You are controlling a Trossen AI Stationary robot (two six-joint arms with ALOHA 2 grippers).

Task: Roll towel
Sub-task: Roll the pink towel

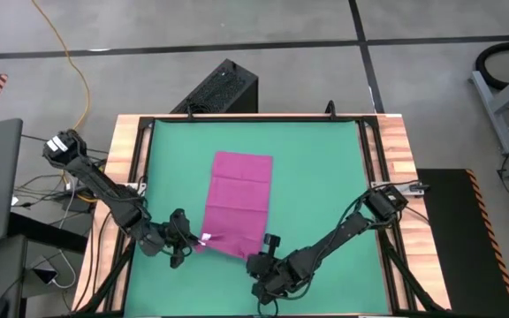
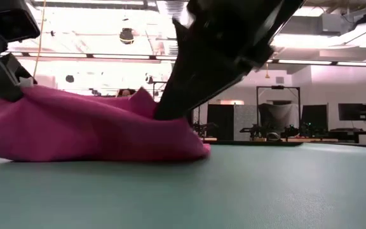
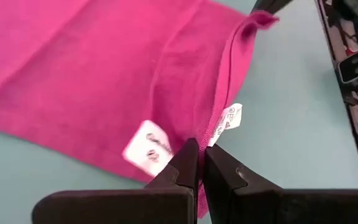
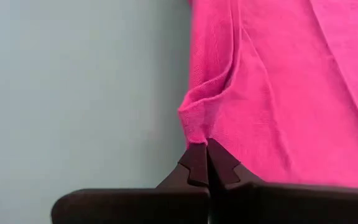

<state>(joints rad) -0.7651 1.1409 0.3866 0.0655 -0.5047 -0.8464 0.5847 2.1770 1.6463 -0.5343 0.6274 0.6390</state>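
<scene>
Both grippers, left and right, were clenched on the near corners of the towel lying on the green mat, apparently starting the roll, which next called for laying that edge down flat and letting go.

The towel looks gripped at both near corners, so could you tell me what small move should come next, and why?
Probably lower both corners to lay the edge down flat, then let go. The left gripper and right gripper are each shut on a near corner, the edge is already bunched up off the mat, and the rest lies flat.
</scene>
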